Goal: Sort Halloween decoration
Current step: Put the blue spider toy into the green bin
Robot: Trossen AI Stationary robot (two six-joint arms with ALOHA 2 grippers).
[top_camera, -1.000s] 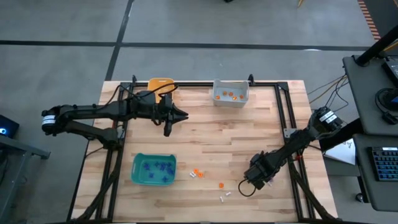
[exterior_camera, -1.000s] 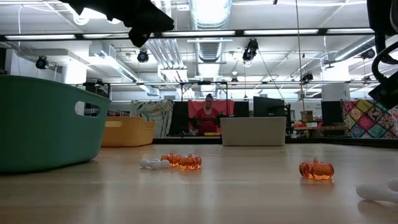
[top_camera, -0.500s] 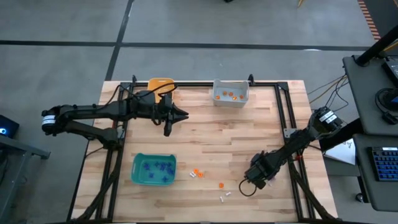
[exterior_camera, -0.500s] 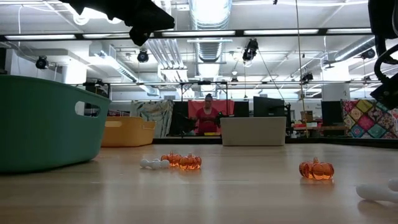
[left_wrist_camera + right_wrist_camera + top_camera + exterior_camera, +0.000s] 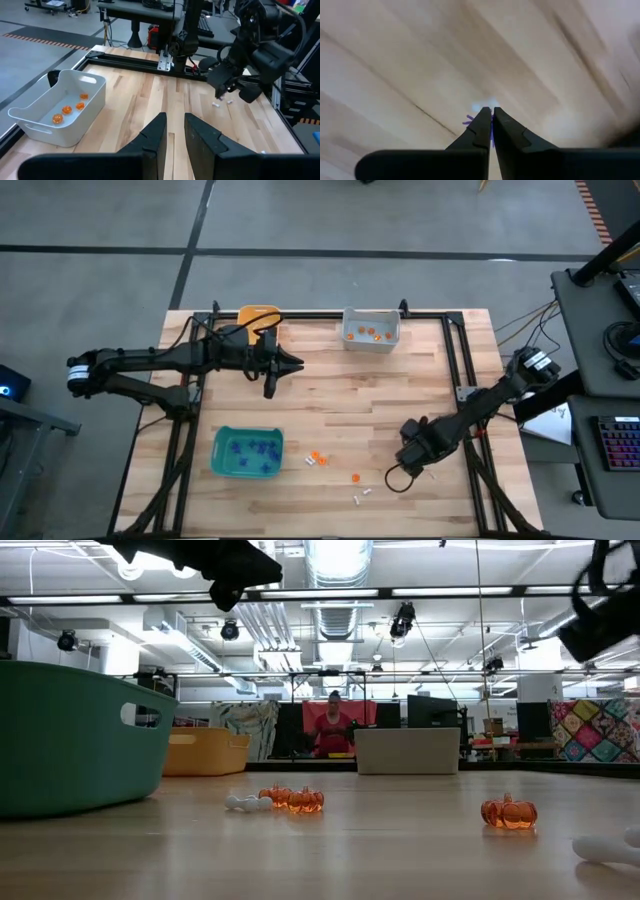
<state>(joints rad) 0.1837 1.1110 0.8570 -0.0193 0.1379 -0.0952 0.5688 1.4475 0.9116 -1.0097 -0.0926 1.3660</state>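
High view. Tabletop [image 5: 330, 370]: left gripper [image 5: 297, 364] hovers over the far-left part, fingers a narrow slit apart, holding nothing. Right gripper [image 5: 408, 463] low over the near-right part. Yellow bin [image 5: 258, 314] and grey bin [image 5: 371, 330], with orange trinkets [image 5: 375, 334], stand at the far edge. Teal bin [image 5: 248, 452], near the near-left corner, holds purple trinkets [image 5: 252, 450]. Loose pumpkins [image 5: 316, 456] and white bits [image 5: 362, 496] lie toward the near edge.

Low view. Pumpkin [image 5: 508, 811] alone on the wood; two more beside a white piece [image 5: 245, 803].

Left wrist view. Grey bin ahead; right arm beyond.

Right wrist view. Fingers [image 5: 482, 131] pinched on a purple spiky trinket [image 5: 470, 120], just above the wood.
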